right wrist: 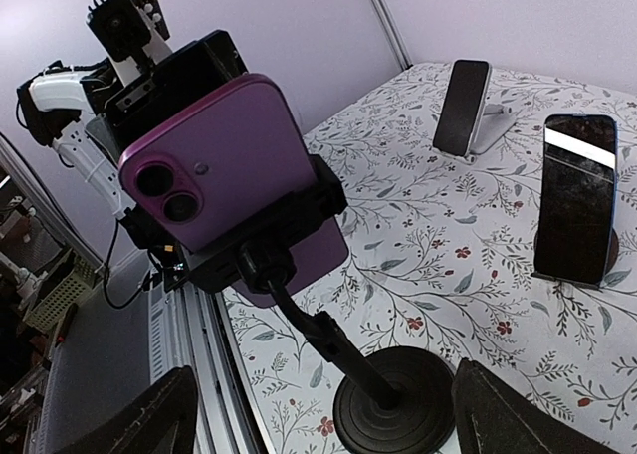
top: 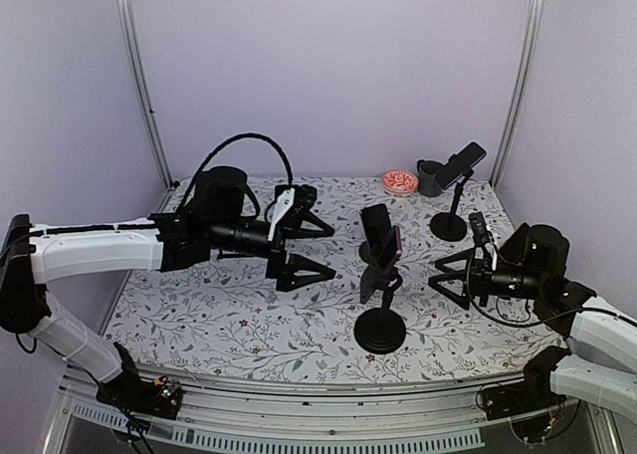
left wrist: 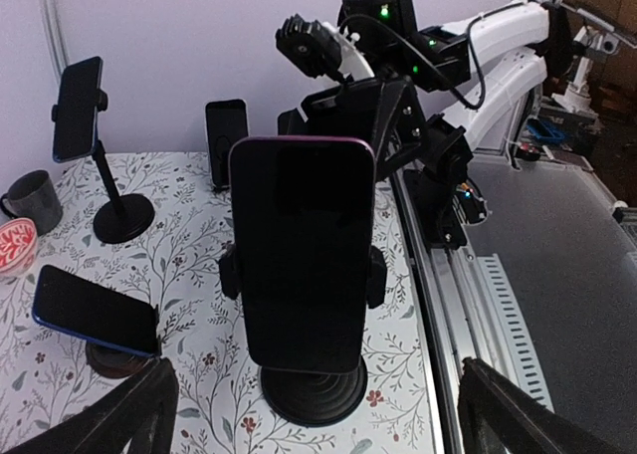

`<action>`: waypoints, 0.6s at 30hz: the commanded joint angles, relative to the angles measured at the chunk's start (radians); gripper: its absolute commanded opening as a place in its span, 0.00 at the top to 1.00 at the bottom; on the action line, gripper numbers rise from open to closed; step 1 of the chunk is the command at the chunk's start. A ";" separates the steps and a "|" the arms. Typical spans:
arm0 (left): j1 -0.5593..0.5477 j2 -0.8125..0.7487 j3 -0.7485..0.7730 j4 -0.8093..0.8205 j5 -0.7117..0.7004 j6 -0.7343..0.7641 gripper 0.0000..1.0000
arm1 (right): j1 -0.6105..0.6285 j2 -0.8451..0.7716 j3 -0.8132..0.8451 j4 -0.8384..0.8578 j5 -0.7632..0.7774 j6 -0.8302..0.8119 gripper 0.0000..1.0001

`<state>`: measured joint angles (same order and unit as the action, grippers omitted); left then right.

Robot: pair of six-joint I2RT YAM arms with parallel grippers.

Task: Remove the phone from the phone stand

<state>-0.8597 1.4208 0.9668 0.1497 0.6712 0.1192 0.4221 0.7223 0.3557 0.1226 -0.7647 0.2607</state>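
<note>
Both jaws stand wide open, holding nothing. The left gripper (top: 331,252) and the right gripper (top: 436,276) flank the phone (top: 381,237). It is clamped in the phone stand (top: 380,320) near the middle of the near edge, long axis about vertical. Its dark screen faces the left arm, its purple two-lens back the right.

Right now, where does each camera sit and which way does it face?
Top: above and behind the arm bases, looking down over the table; the left arm and right arm both show.
Left wrist: on the left arm, facing the screen of the purple phone on its stand; own open jaws at the bottom corners, right arm beyond.
Right wrist: on the right arm, facing that phone's back; own open jaws at the bottom corners, left arm behind.
Shared: both wrist views see one phone from opposite sides.
</note>
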 commanded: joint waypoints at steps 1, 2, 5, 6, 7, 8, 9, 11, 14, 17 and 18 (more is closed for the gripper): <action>-0.044 0.072 0.071 -0.020 0.033 0.056 0.01 | 0.056 0.017 -0.009 0.068 0.043 -0.039 0.11; -0.046 0.081 0.076 -0.016 0.032 0.057 0.01 | 0.068 0.027 -0.006 0.078 0.053 -0.045 0.13; -0.048 0.090 0.077 0.007 0.040 0.049 0.01 | 0.101 0.072 0.007 0.112 0.062 -0.075 0.16; -0.048 0.091 0.076 0.013 0.040 0.045 0.01 | 0.111 0.089 0.016 0.120 0.066 -0.092 0.17; -0.048 0.090 0.074 0.015 0.041 0.045 0.01 | 0.118 0.109 0.021 0.135 0.059 -0.099 0.18; -0.047 0.086 0.070 0.018 0.040 0.046 0.01 | 0.124 0.126 0.024 0.152 0.047 -0.105 0.18; -0.047 0.082 0.067 0.022 0.040 0.045 0.01 | 0.134 0.140 0.028 0.164 0.051 -0.115 0.19; -0.047 0.076 0.055 0.030 0.037 0.044 0.01 | 0.163 0.170 0.052 0.168 0.073 -0.147 0.20; -0.046 0.064 0.044 0.030 0.030 0.045 0.01 | 0.184 0.214 0.089 0.163 0.092 -0.215 0.26; -0.044 0.049 0.027 0.029 0.035 0.049 0.01 | 0.187 0.246 0.113 0.171 0.058 -0.280 0.31; -0.044 0.044 0.022 0.027 0.033 0.049 0.01 | 0.188 0.255 0.120 0.171 0.044 -0.299 0.33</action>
<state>-0.8967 1.5005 1.0138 0.1608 0.6960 0.1532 0.6006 0.9482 0.4255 0.2520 -0.6941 0.0719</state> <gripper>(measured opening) 0.990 0.697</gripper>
